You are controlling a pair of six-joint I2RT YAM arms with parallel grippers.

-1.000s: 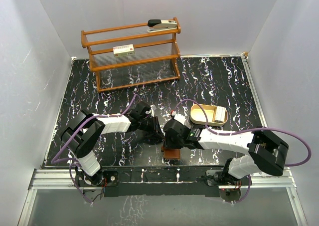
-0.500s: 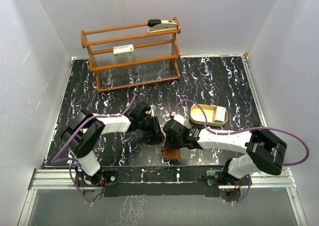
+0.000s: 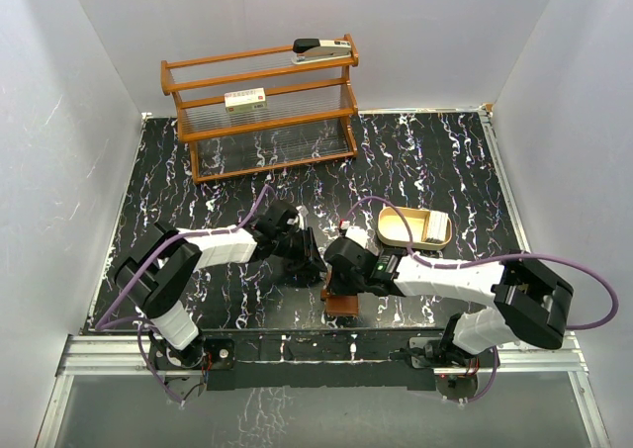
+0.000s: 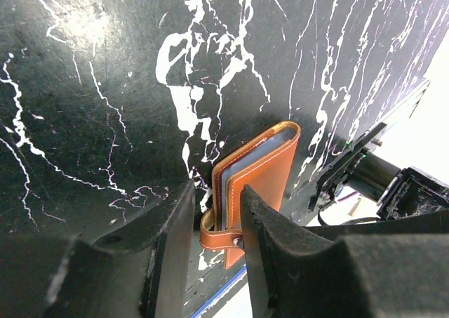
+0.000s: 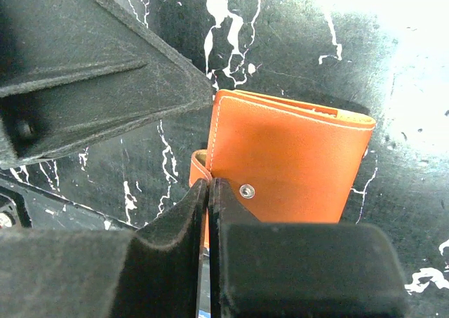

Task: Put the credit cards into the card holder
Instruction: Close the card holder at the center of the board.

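The card holder (image 3: pixel 344 305), a brown leather wallet, lies folded shut near the table's front edge. In the left wrist view pale credit cards (image 4: pixel 226 186) show as thin edges between the covers of the card holder (image 4: pixel 265 172). Its strap (image 4: pixel 212 235) wraps round to a snap. My left gripper (image 4: pixel 217 191) is open, its fingers either side of the strap. That left gripper (image 3: pixel 311 263) sits just left of the wallet. My right gripper (image 5: pixel 209 183) is nearly shut, tips beside the snap (image 5: pixel 245 190) on the card holder (image 5: pixel 287 156). From above the right gripper (image 3: pixel 339 288) is over the wallet.
A shallow tan tray (image 3: pixel 396 238) with a pale flat item at its right end sits right of the grippers. At the back stands a wooden rack (image 3: pixel 262 122) holding a stapler (image 3: pixel 321 48) and a white box with a red label (image 3: pixel 245 99). The table's front edge lies just below the wallet.
The right gripper's jaws have closed on the wallet. The left gripper's fingers have spread a little. The wallet has hardly moved.
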